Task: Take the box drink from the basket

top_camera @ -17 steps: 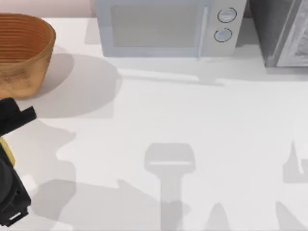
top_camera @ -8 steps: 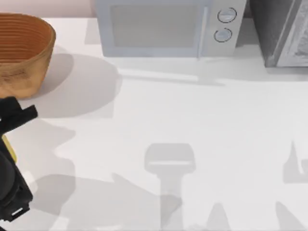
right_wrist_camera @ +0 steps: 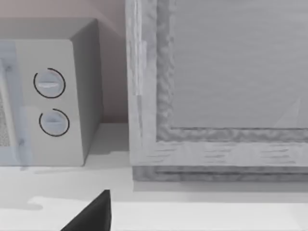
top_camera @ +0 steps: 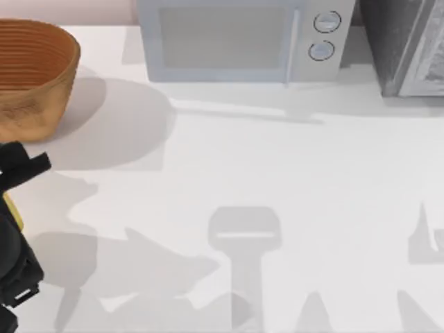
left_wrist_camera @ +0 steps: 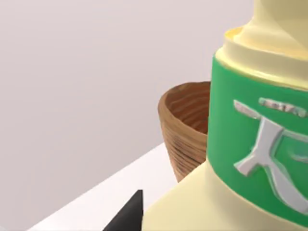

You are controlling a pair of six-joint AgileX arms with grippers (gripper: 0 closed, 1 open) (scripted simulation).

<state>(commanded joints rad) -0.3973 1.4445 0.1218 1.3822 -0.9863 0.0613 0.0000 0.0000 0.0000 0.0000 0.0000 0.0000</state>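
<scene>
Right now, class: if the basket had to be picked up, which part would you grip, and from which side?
Probably its rim, from straight above: the basket stands upright, mouth open, and the thin wall fits between two fingers, one inside, one outside. The side nearest the left claw, which holds the box drink, is handiest.

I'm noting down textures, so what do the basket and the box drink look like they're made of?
The basket looks like woven wicker, matte orange-brown, with ribbed horizontal coils. The box drink looks like smooth coated card or plastic, pale yellow with a glossy green label and raised silvery lettering; which one is uncertain.
</scene>
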